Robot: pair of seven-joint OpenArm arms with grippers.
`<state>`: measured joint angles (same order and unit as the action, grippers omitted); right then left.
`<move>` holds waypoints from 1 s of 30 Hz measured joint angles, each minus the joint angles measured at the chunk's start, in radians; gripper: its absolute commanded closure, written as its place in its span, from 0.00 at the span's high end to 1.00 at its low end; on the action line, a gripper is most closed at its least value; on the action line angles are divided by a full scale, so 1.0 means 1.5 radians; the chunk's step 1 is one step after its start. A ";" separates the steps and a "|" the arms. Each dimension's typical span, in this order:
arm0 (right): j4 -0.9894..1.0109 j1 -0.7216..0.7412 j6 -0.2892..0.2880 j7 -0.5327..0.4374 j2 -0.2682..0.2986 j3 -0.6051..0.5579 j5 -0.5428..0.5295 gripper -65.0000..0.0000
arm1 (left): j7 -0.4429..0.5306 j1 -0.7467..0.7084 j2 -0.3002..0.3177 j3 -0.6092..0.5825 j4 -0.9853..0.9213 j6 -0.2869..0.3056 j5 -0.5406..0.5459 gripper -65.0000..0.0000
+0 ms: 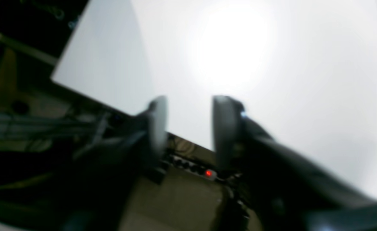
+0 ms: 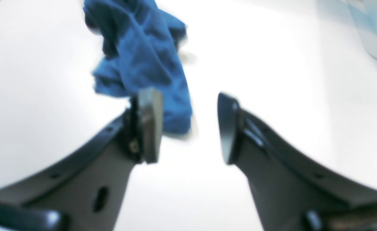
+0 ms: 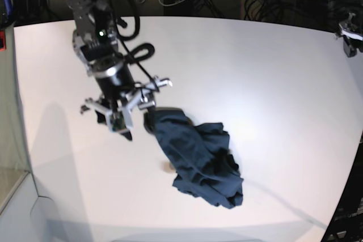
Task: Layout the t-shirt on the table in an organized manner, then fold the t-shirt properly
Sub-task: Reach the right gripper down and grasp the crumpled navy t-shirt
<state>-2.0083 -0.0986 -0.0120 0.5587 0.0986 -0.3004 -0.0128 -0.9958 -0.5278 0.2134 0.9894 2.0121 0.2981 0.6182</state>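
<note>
Fingers of the right gripper (image 2: 188,128) stand parted with a clear gap and nothing between them; bare white table (image 2: 272,64) shows through the gap and spreads wide on the side of the far finger. Just beyond the other fingertip lies the t-shirt (image 2: 143,57), a crumpled blue heap resting on the tabletop, near that pad but, as far as the blur allows, not clamped by it. From the base view the t-shirt (image 3: 201,160) sits bunched beside the right gripper (image 3: 136,120), with open table (image 3: 272,72) all round it and the near edge not far beyond the heap. Fingers of the left gripper (image 1: 188,128) are likewise spread and empty, hovering over a table edge, white surface stretching beyond them.
</note>
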 measured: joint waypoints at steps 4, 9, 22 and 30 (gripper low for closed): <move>0.076 0.161 0.001 0.052 -0.052 -0.018 0.001 0.51 | -0.020 0.021 -0.015 0.042 0.000 0.024 -0.002 0.53; 0.282 0.303 -0.016 0.068 -0.095 -0.028 0.000 0.51 | -0.022 0.017 -0.019 0.066 0.000 0.034 -0.006 0.53; 0.636 0.444 -0.074 -0.082 -0.145 -0.025 0.001 0.50 | -0.022 0.007 -0.031 0.090 0.000 0.037 -0.004 0.53; 0.772 0.492 -0.074 -0.149 -0.143 -0.024 0.003 0.50 | -0.022 0.005 -0.032 0.090 0.000 0.037 -0.002 0.53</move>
<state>-0.8501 0.6392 -0.1230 0.3347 -0.1165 -0.3359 -0.0082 -1.0286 -0.5205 0.1661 1.1244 2.0121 0.3531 0.6147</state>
